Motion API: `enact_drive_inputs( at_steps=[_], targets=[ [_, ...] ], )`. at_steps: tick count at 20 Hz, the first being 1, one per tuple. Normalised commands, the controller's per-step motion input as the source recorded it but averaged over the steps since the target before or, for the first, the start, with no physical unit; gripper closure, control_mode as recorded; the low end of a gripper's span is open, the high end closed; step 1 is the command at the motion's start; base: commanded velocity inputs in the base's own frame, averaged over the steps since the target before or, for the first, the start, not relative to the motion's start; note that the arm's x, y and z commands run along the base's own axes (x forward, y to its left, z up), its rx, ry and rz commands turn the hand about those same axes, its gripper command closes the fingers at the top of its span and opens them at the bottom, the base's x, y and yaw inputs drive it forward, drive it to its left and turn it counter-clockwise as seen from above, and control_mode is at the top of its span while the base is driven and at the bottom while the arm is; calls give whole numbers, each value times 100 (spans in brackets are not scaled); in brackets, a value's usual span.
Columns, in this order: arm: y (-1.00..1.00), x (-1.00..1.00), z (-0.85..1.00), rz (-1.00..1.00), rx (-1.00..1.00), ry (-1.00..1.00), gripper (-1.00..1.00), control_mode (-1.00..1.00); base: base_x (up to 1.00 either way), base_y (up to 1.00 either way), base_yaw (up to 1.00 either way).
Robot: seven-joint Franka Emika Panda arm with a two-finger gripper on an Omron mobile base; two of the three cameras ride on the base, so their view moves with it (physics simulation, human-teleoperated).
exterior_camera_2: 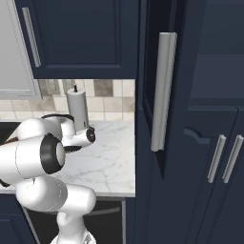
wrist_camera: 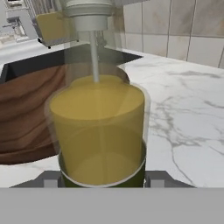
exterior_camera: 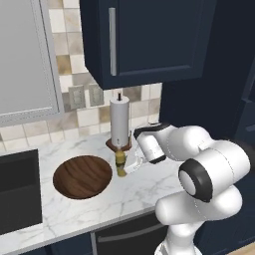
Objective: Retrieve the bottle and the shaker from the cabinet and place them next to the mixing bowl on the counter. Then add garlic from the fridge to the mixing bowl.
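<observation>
Olive-yellow bottle [exterior_camera: 120, 163], dark-brown wooden mixing bowl [exterior_camera: 82, 176], grey-veined white marble counter [exterior_camera: 144, 184].

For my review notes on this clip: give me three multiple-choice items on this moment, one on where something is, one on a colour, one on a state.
1. Where is the bottle?
A. inside the bowl
B. on the counter between the mixing bowl and the paper-towel roll
C. in the upper cabinet

2. What colour is the mixing bowl?
A. dark brown
B. white
C. navy

3. What is the gripper doing?
A. hanging open high above the counter
B. holding the paper-towel roll
C. closed on the bottle

Answers: 1 B, in the left base view it stands upright beside the bowl's rim; 2 A, wood grain shows; 3 C, the hand view has the bottle between the fingertips.
</observation>
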Motion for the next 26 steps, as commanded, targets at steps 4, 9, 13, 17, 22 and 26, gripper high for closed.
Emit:
enact_drive_inputs(
  at_steps=[4,9,13,17,22,26],
  targets=[
    [0,0,0,0,0,0,-100,-100,0,0,0],
    [0,0,0,0,0,0,-100,-100,0,0,0],
    [0,-11,0,0,0,0,-100,-100,0,0,0],
    [0,-15,0,-1,0,0,-100,-100,0,0,0],
    [-2,-7,8,-3,0,-2,-100,-100,0,0,0],
    [-17,-1,19,-5,0,-2,-100,-100,0,0,0]
  ],
)
